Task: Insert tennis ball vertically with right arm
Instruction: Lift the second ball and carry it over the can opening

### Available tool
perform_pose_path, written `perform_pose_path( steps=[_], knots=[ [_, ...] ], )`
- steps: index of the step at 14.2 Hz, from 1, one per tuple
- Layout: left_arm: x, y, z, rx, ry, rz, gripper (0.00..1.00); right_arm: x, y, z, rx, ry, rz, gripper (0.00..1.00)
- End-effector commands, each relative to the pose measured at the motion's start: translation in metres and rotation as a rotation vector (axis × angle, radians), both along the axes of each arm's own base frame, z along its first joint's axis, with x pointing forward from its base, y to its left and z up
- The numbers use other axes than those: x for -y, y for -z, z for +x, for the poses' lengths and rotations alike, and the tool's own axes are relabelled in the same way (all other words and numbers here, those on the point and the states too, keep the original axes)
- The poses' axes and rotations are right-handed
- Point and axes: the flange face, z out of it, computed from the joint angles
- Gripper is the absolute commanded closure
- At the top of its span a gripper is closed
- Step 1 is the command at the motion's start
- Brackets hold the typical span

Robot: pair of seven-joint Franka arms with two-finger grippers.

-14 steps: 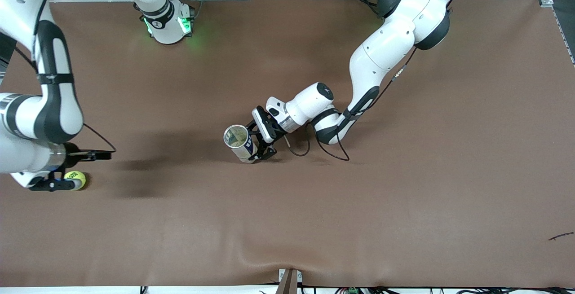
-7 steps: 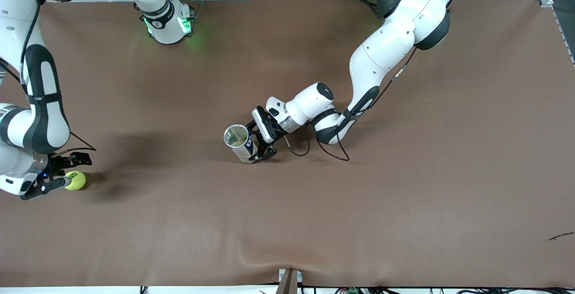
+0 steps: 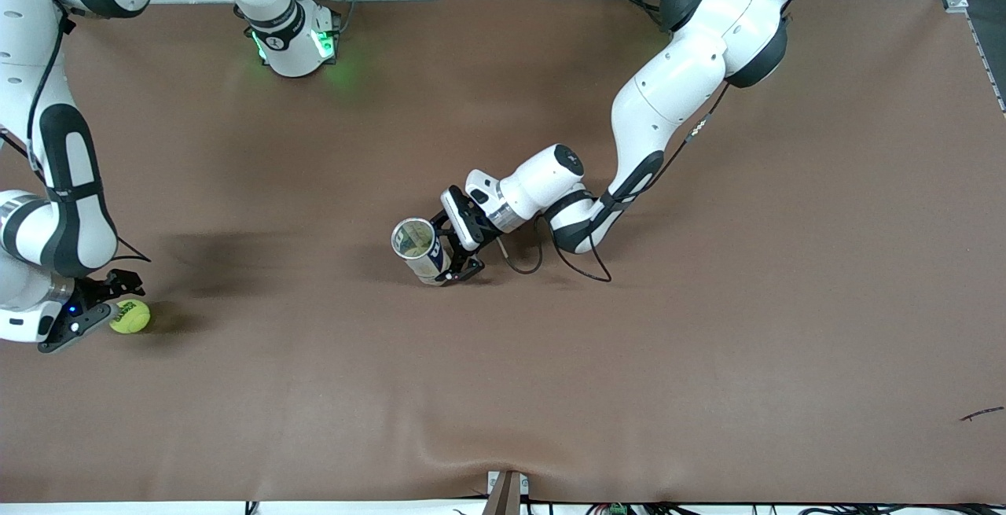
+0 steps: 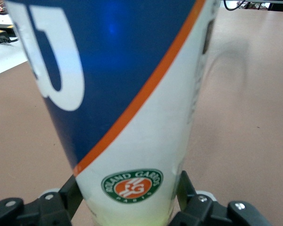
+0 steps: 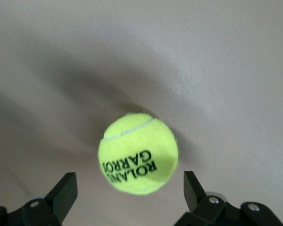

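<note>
A yellow tennis ball (image 3: 130,316) marked ROLAND GARROS lies on the brown table at the right arm's end; it also shows in the right wrist view (image 5: 138,153). My right gripper (image 3: 112,302) is open, low beside the ball, its fingers (image 5: 65,193) spread wider than the ball and short of it. An upright ball can (image 3: 418,250), blue and white with an orange stripe, stands mid-table with its mouth open upward. My left gripper (image 3: 457,251) is shut on the can's lower body, which fills the left wrist view (image 4: 127,94).
The brown table cover (image 3: 707,326) is bare around both things. The right arm's base with a green light (image 3: 295,43) stands at the table's back edge. A small dark scrap (image 3: 981,413) lies near the front corner at the left arm's end.
My right gripper has drawn back toward the table's end, so the ball now lies just past its fingertips. The left arm and the can have not moved.
</note>
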Motion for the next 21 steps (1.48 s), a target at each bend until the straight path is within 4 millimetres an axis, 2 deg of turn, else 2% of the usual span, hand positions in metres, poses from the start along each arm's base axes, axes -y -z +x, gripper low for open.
perform_pose_path(
  steps=[1, 8, 9, 10, 13, 14, 17, 19, 21],
  knots=[
    [0.000, -0.010, 0.001, 0.024, 0.008, 0.003, 0.18, -0.001, 0.005, 0.010, 0.049, -0.065, -0.005, 0.00],
    [-0.001, -0.010, 0.002, 0.024, 0.006, 0.003, 0.18, -0.002, 0.018, 0.011, 0.053, -0.088, -0.005, 0.00],
    [-0.001, -0.010, 0.002, 0.025, 0.007, 0.003, 0.18, -0.006, 0.018, 0.012, 0.051, -0.094, -0.005, 0.09],
    [-0.001, -0.010, 0.002, 0.026, 0.008, 0.004, 0.18, -0.006, 0.019, 0.011, 0.048, -0.094, -0.004, 0.24],
    [-0.001, -0.009, 0.001, 0.025, 0.008, 0.004, 0.18, -0.006, 0.018, 0.012, 0.049, -0.092, -0.002, 0.58],
    [-0.001, -0.009, 0.001, 0.025, 0.008, 0.004, 0.18, -0.008, 0.017, 0.012, 0.049, -0.084, 0.004, 0.65],
    [-0.001, -0.010, 0.002, 0.026, 0.008, 0.004, 0.18, -0.030, 0.000, 0.014, 0.037, -0.019, 0.121, 0.65],
    [-0.001, -0.011, 0.002, 0.028, 0.008, 0.002, 0.18, -0.048, -0.022, 0.013, 0.006, 0.072, 0.212, 0.68],
    [-0.001, -0.010, 0.002, 0.026, 0.008, 0.004, 0.18, -0.072, -0.055, 0.014, -0.025, 0.149, 0.226, 0.68]
  ],
)
